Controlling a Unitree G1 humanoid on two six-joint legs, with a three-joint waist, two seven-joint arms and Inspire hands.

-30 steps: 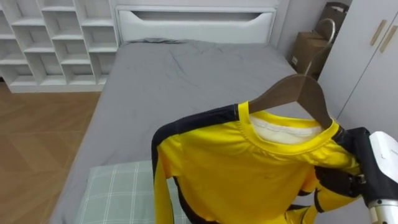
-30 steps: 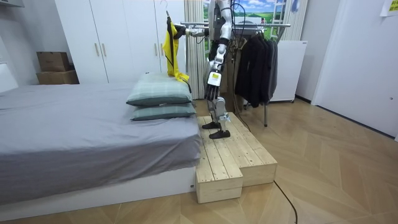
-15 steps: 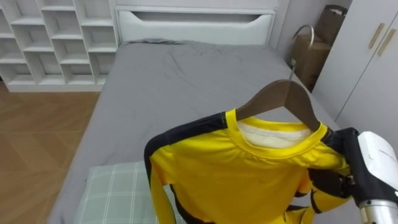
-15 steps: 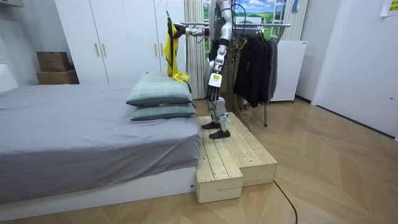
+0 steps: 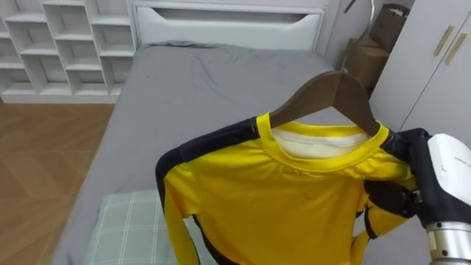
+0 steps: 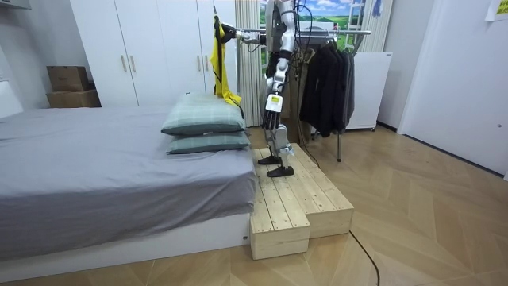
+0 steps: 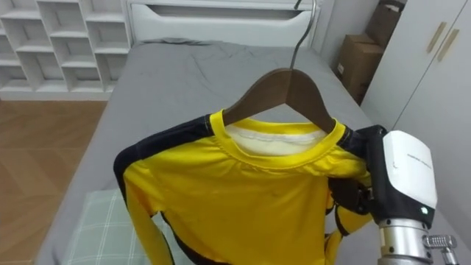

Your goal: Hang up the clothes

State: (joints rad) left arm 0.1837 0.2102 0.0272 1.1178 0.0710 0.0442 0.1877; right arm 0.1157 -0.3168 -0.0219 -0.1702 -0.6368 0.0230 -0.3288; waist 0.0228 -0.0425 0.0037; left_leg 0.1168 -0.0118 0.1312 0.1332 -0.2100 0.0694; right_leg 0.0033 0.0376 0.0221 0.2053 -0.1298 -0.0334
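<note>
Yellow shirt [image 5: 280,202] with black shoulders sits on a wooden hanger [image 5: 327,94], centre, near. Right hand [image 5: 425,184] comes in from the right, its dark fingers [image 5: 388,205] curled on the shirt's shoulder end. Behind it a grey bed [image 5: 199,88], with a checked pillow [image 5: 129,230] near left. White shelves [image 5: 66,37] far left, cardboard box [image 5: 364,62] far right.

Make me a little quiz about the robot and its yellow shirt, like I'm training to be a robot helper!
1. True or false: the yellow shirt is folded up in a pile.
2. Which robot hand grips the shirt at its shoulder? A: the left. B: the right.
3. Fill in the gap: the shirt sits on a brown ____ hanger with a metal hook.

Key: 1 false; 2 B; 3 wooden.
</note>
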